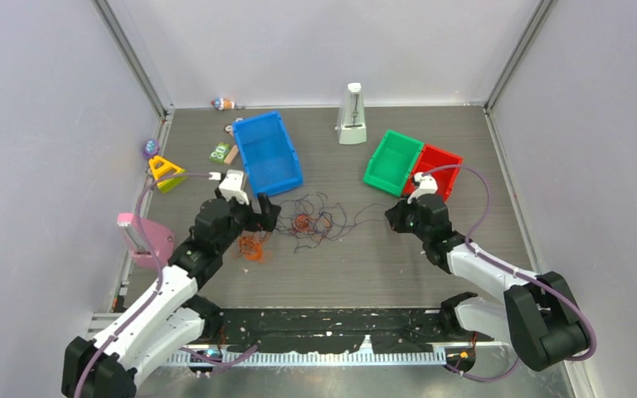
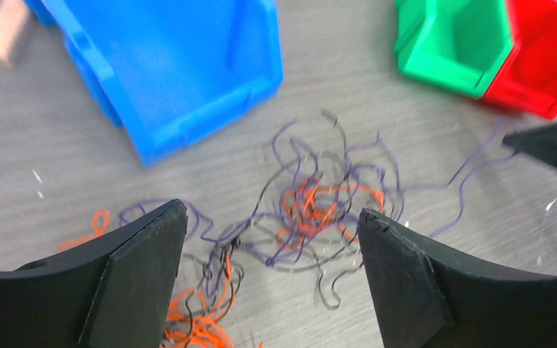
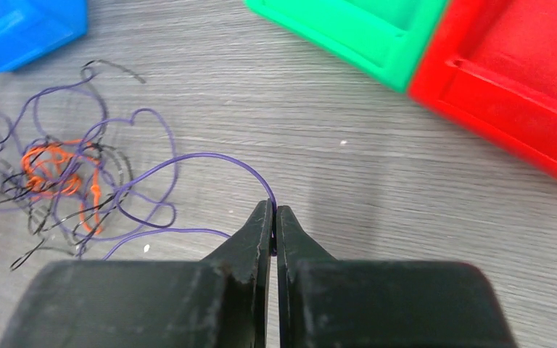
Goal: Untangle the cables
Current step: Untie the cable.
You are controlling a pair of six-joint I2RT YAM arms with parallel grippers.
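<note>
The cables [image 1: 313, 220] lie as a loose tangle of purple, black and orange strands in the middle of the table, with a separate orange clump [image 1: 253, 247] to its left. My left gripper [image 1: 266, 214] hovers open just left of the tangle. In the left wrist view its jaws [image 2: 272, 216] stand wide apart over the strands [image 2: 312, 206], holding nothing. My right gripper [image 1: 395, 217] sits right of the tangle. In the right wrist view it [image 3: 274, 212] is shut on a purple cable [image 3: 210, 156] that arcs back to the tangle [image 3: 58, 170].
A blue bin [image 1: 267, 153] stands just behind the tangle. Green [image 1: 394, 162] and red [image 1: 440, 166] bins stand behind the right gripper. A white metronome-like object [image 1: 352, 116] stands at the back, with a yellow triangle [image 1: 164, 170] and a pink object [image 1: 145, 239] at the left.
</note>
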